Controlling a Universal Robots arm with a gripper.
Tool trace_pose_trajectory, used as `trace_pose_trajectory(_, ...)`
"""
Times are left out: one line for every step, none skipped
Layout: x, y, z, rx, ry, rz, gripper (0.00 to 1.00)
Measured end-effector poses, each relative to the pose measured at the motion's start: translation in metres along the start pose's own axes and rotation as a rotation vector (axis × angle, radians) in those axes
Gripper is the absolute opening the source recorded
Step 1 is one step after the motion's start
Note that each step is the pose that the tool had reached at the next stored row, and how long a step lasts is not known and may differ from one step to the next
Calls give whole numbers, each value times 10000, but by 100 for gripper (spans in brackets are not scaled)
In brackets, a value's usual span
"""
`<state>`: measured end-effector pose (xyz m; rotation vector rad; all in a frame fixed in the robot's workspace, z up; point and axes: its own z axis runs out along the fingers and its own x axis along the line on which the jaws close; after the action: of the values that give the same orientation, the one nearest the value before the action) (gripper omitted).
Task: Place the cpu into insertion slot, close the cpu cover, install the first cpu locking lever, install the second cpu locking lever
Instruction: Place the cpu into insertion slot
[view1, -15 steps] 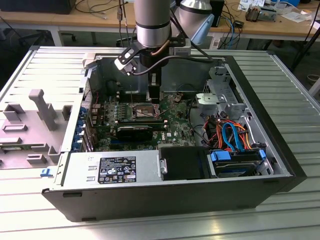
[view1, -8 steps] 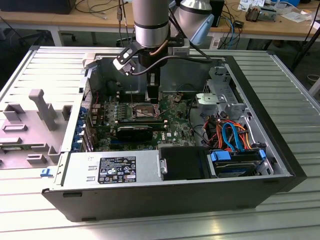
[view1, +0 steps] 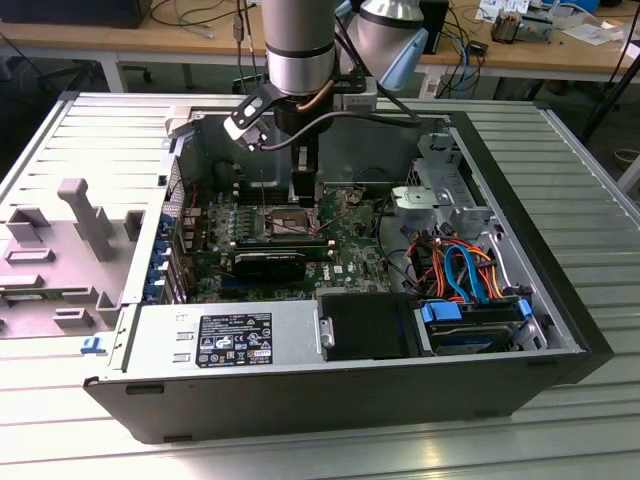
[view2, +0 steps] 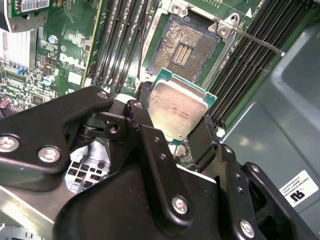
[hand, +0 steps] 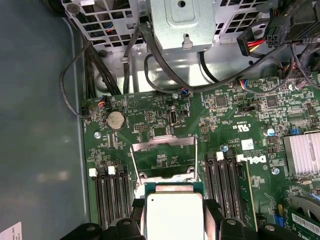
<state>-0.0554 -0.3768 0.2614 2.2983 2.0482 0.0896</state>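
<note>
My gripper (view2: 176, 122) is shut on the cpu (view2: 175, 107), a flat square chip with a silvery top and a green edge, held by two opposite sides between black fingers (view2: 141, 112). The chip hangs above the motherboard, just short of the insertion slot (view2: 181, 46), whose gold-brown contact field lies bare. A thin metal locking lever (view2: 260, 42) sticks out beside the slot. In the first wrist view the cpu (hand: 172, 215) sits between the fingers (hand: 214, 210), and the cpu cover (hand: 162, 148) stands swung open beyond it. In the exterior view the gripper (view1: 303, 190) hovers over the slot (view1: 284, 222).
Black memory slots (view2: 122, 45) flank the socket on both sides. The case wall (view2: 285, 100) runs close by. A drive cage with cable bundles (view1: 440, 205) and a power supply (view1: 230, 335) fill the rest of the open case. A finned heatsink (hand: 302, 152) sits on the board.
</note>
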Motion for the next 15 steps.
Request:
trace_pose_trajectory(0,-3,0,0,0,0,55)
trace_pose_trajectory(0,-6,0,0,1,1,55)
trace_pose_trajectory(-1,-9,-1,0,0,0,55)
trace_pose_trajectory(-1,-14,-1,0,0,0,55)
trace_pose_trajectory(-2,-16,-1,0,0,0,55)
trace_pose_trajectory(-2,-18,-1,1,1,0,55)
trace_pose_trajectory(-2,-20,-1,1,0,0,55)
trace_pose_trajectory(-2,-22,-1,1,0,0,55)
trace_pose_trajectory(-3,-25,-1,0,1,0,55)
trace_pose_trajectory(-3,-27,-2,0,0,1,55)
trace_pose_trajectory(-3,-29,-2,0,0,1,55)
trace_pose_trajectory(-4,-31,-2,0,0,1,55)
trace_pose_trajectory(-4,-33,-2,0,0,1,55)
trace_pose_trajectory(-4,-36,-2,0,0,1,55)
trace_pose_trajectory(-4,-39,-2,0,1,1,55)
